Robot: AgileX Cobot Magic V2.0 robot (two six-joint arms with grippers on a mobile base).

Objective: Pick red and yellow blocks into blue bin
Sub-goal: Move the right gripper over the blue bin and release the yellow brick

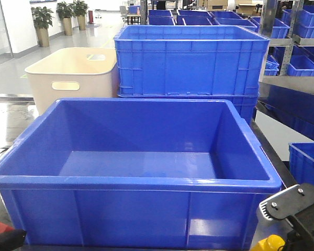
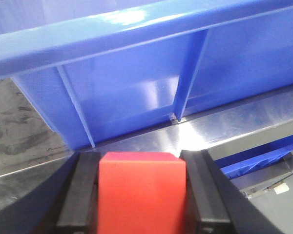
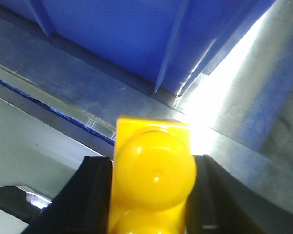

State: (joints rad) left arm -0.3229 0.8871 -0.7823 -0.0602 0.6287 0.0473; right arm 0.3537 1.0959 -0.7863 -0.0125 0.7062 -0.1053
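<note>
Though cropped frontally, wrist views show cube (image 2: 141, 192) and brick (image 3: 151, 180) clamped.

I count two blocks, one red cube (image 2: 141, 187) and one yellow brick (image 3: 154, 168), and two grippers of my own, the left gripper (image 2: 141, 207) and the right gripper (image 3: 151, 207). Close by there are five tubs: one wide blue bin (image 1: 131, 184), three blue crates (image 1: 191, 63) and one beige tub (image 1: 68, 68). Farther back I see three potted plants (image 1: 42, 21), and more shelved blue crates (image 1: 303, 65) than I can count.
</note>
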